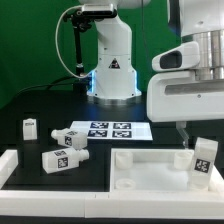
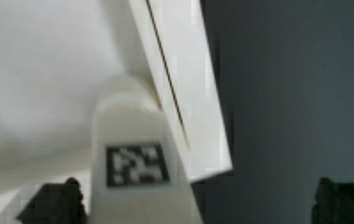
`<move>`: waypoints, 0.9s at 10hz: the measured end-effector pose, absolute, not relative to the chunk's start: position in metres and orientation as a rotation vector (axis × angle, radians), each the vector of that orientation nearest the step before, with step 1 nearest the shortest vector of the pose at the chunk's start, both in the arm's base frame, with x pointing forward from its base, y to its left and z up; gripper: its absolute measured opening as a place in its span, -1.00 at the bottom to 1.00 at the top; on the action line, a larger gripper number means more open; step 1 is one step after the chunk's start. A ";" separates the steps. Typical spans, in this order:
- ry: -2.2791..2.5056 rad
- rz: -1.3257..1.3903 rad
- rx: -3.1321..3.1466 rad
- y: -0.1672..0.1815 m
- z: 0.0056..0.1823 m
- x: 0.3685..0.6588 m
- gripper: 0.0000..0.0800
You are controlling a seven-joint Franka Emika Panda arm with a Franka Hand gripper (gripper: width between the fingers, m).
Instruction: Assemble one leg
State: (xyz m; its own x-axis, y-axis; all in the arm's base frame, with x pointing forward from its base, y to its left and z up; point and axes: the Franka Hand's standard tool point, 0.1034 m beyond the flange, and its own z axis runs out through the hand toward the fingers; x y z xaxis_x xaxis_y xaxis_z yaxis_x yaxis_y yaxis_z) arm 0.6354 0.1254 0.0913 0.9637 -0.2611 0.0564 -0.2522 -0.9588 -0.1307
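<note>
A white leg [image 1: 204,160] with a black-and-white tag stands upright on the right end of the large white panel [image 1: 150,172]. In the wrist view the same leg [image 2: 138,160] stands on the panel [image 2: 49,70] beside its raised rim. My gripper [image 2: 200,207] is open above it. The leg lies between the two dark fingertips [image 2: 53,205], close to one and far from the other. In the exterior view my gripper [image 1: 186,135] hangs under the white arm, just above and beside the leg. Three more legs lie loose at the exterior view's left.
The loose legs lie on the black table, one far back [image 1: 30,126] and two together [image 1: 64,150]. The marker board [image 1: 100,130] lies in the middle. The robot base [image 1: 110,70] stands behind. A white rail [image 1: 12,165] borders the table at the left and front.
</note>
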 end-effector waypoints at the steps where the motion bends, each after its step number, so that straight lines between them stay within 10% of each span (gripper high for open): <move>1: 0.401 -0.066 -2.996 0.116 0.091 0.638 0.62; 4: 0.401 -0.049 -3.007 0.112 0.089 0.639 0.62; 6: 0.452 -0.047 -2.999 0.111 0.089 0.639 0.02; 9: 0.690 -0.033 -2.952 0.109 0.089 0.639 -0.28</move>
